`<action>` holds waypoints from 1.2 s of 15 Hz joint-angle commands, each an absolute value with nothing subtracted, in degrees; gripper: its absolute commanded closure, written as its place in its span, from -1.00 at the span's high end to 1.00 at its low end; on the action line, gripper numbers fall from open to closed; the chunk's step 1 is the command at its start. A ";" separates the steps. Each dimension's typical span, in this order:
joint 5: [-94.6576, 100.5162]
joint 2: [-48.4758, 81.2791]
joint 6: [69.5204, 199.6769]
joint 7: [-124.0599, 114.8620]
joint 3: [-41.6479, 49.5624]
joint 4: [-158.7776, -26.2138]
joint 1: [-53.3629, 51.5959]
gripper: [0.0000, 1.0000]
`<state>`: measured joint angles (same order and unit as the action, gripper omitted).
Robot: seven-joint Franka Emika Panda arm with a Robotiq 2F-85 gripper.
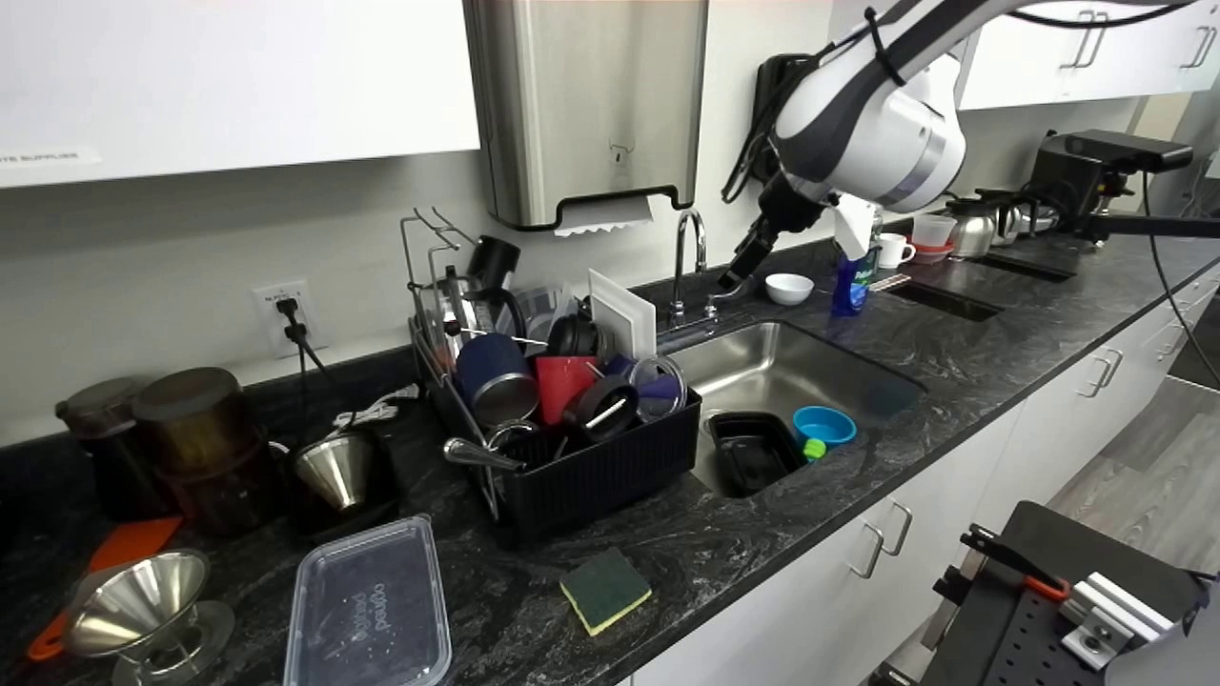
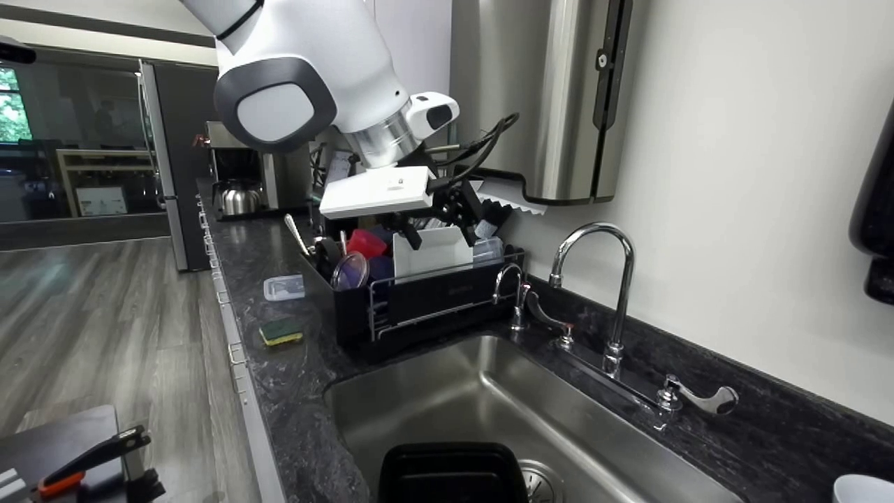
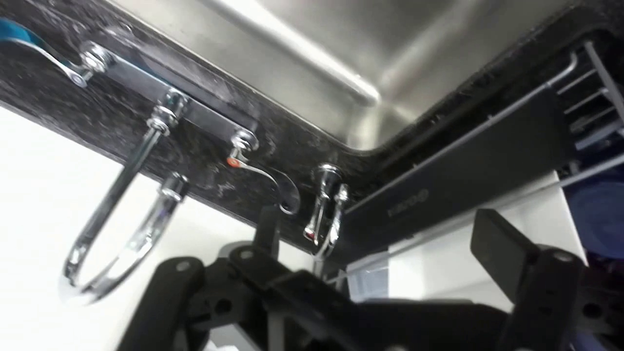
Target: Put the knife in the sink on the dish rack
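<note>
Gripper (image 3: 376, 231) (jaws spread wide, empty) hovers near the dish rack (image 3: 487, 161).

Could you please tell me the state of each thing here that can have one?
Gripper: open, holding nothing.
Sink: occupied.
Black tray: inside it, open side up.
Blue bowl: likewise.
Dish rack: loaded.
Faucet: not running.
Sponge: flat, green side up.
Lower cabinets: shut.
Plugs: in the outlet.
Paper towel: sticking out of its dispenser.
Knife: not made out in any view.
</note>
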<state>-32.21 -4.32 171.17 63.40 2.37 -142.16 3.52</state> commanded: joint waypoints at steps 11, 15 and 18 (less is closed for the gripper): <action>10.37 -12.19 162.06 18.54 4.25 -147.01 16.12 1.00; 16.80 -13.94 151.38 10.62 4.10 -145.61 15.93 1.00; 16.94 -14.37 145.05 9.47 4.95 -144.69 15.10 1.00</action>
<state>15.83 -14.13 151.09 10.90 3.50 -146.07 16.56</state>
